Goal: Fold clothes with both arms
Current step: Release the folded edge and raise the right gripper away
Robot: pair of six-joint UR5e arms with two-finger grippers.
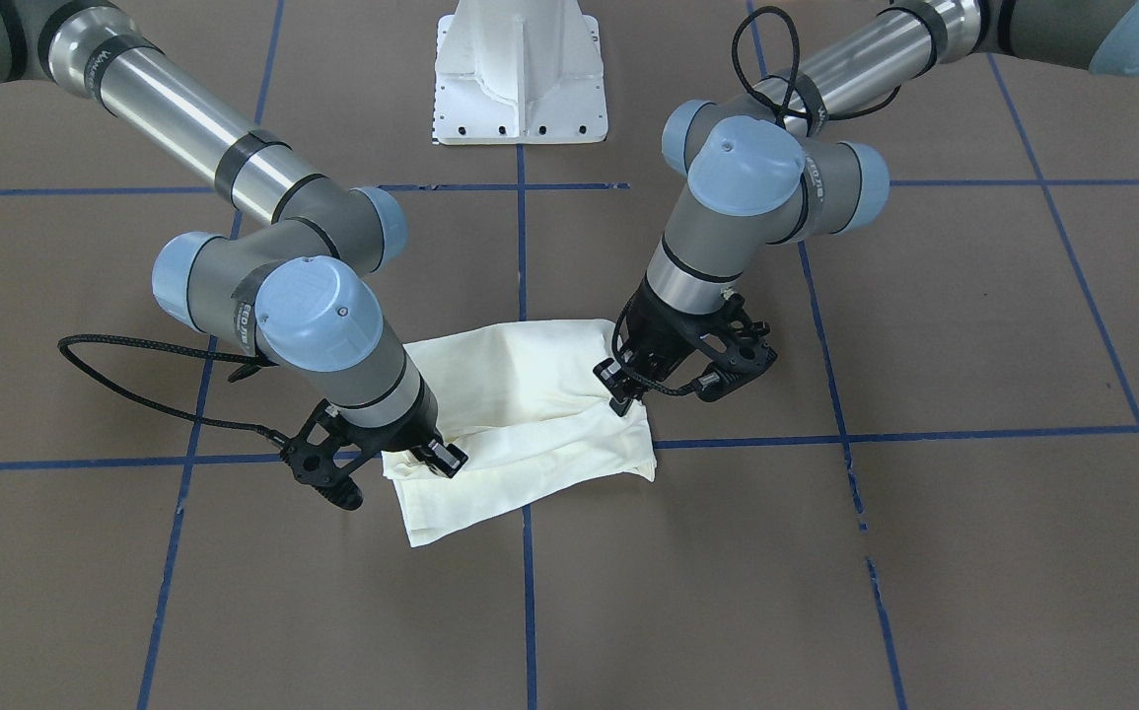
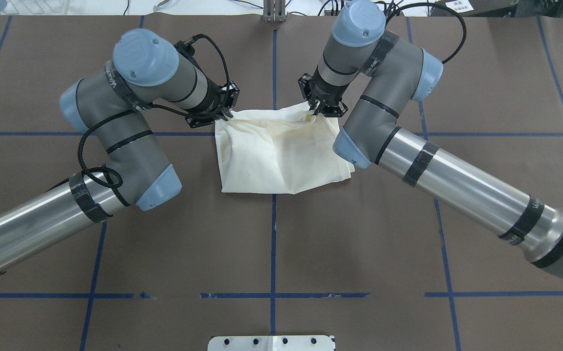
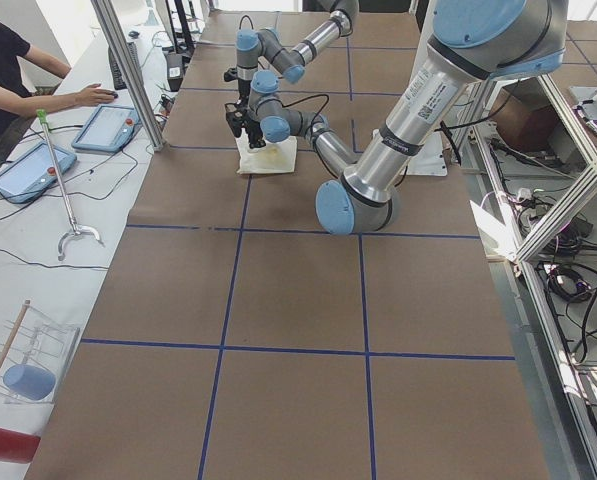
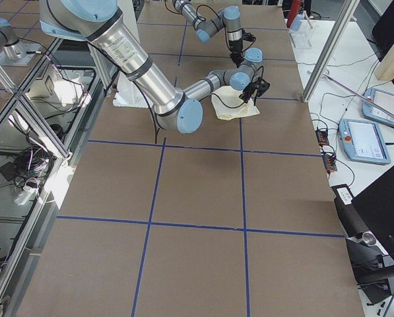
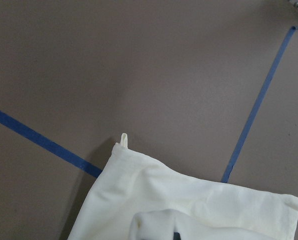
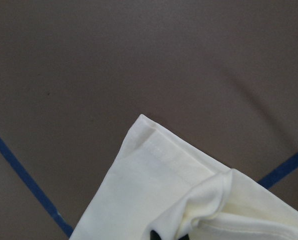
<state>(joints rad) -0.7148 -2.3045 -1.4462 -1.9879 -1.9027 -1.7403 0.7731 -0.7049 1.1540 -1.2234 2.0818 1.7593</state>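
My black left gripper (image 2: 225, 116) and right gripper (image 2: 316, 112) each clamp a far corner of the folded cream-white T-shirt (image 2: 281, 156), probably limp and light, lying mid brown tabletop (image 2: 359, 234); hemmed corners should hold best.

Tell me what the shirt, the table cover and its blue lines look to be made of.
The shirt: soft knit cloth, likely cotton jersey, matte cream; stitched hem, limp creases. The table cover: matte brown sheet, perhaps paper or card; flat, no sheen. The lines: blue adhesive tape, it seems; thin strips with cut ends and gaps.
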